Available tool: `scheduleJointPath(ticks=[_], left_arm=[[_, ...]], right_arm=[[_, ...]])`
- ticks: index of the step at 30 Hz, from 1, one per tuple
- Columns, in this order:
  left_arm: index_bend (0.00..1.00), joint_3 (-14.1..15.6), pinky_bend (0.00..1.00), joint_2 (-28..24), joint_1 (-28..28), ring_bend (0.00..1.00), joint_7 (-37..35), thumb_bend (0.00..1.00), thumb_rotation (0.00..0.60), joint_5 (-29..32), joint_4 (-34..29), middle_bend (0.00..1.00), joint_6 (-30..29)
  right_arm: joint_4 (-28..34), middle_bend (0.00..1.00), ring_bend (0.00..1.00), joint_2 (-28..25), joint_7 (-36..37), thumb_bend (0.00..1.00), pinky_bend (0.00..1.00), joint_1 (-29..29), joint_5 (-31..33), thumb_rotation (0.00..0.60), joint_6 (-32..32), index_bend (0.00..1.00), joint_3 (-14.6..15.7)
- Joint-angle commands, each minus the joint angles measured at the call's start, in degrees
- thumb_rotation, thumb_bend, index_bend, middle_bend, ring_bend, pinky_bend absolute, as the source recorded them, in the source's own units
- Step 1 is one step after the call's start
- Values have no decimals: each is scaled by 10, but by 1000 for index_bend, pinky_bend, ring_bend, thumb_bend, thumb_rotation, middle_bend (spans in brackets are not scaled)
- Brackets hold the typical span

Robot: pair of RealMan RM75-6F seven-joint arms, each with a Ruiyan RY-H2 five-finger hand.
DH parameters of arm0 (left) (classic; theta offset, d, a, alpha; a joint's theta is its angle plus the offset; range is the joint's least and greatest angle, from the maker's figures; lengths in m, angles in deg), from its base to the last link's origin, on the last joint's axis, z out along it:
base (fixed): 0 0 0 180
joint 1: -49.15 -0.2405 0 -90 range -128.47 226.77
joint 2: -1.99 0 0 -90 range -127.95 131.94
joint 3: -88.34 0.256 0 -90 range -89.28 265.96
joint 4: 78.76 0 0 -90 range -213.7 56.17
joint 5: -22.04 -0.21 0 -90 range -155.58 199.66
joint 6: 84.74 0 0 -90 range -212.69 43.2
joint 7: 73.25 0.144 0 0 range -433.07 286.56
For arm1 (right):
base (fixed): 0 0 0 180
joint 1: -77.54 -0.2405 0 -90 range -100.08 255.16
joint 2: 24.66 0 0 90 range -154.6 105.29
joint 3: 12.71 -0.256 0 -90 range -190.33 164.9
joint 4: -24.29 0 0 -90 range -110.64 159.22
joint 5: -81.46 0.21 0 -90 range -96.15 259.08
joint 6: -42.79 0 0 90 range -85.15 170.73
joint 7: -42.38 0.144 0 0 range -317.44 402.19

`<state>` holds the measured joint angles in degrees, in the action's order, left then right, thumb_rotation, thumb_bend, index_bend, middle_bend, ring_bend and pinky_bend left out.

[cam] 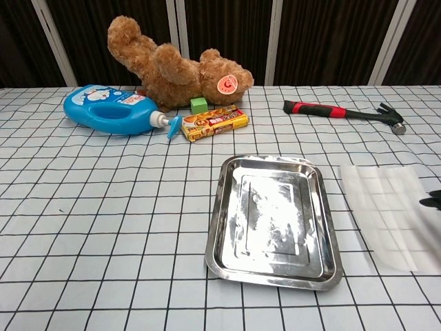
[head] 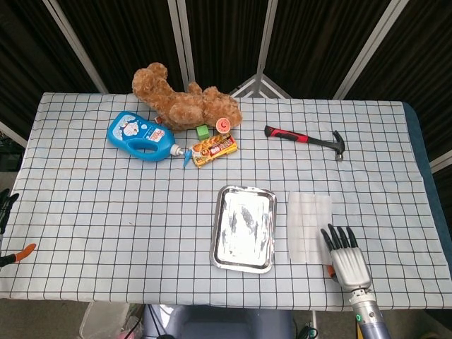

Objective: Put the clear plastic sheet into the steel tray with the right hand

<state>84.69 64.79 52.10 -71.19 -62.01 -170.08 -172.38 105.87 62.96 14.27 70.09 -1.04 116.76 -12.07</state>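
Note:
The clear plastic sheet lies flat on the checked cloth, just right of the steel tray, which holds nothing. My right hand sits at the sheet's near right corner, fingers spread, its dark fingertips reaching over the sheet's edge. It holds nothing. Only the edge of my left hand shows, at the far left of the head view beside the table, with fingers and thumb apart and nothing between them.
At the back of the table lie a brown teddy bear, a blue bottle, a small green block and an orange snack box. A red-handled hammer lies behind the sheet. The table's front edge runs close behind my right hand.

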Motion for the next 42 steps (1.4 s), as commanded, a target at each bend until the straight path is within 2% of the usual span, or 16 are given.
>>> scheduleJointPath(ticks=[1,5,11,15,21,26,38,42], left_arm=[[0,0,0,0,0,0,0,0,600,0,0,0,0],[0,0,0,0,1,0,-1,0,600,1,0,0,2],[0,0,0,-1,1,0,-3,0,600,1,-1,0,3],[0,-1,0,-1,1,0,-3,0,600,2,-1,0,3],[0,-1,0,-1,2,0,-4,0,600,4,-1,0,6],[0,-1,0,-3,2,0,-7,0,600,5,-2,0,7],[0,-1,0,-2,2,0,-9,0,600,3,-1,0,5],[0,-1,0,-2,3,0,-9,0,600,2,0,0,5]], right_arm=[[-2,0,0,3,-1,394,0,-3,6,600,-4,0,-5],[-6,0,0,6,-6,395,0,-8,15,600,-11,9,-9],[-14,0,0,14,12,395,0,-18,0,600,-4,216,-16],[-23,48,0,24,32,411,0,-25,-15,600,5,397,-18],[-34,101,0,32,53,448,0,-29,-30,600,14,539,-18],[-35,120,0,35,65,478,0,-32,-35,600,19,577,-19],[-22,124,0,27,71,484,0,-34,-41,600,29,579,-18],[0,127,0,16,84,484,0,-40,-55,600,45,582,-28]])
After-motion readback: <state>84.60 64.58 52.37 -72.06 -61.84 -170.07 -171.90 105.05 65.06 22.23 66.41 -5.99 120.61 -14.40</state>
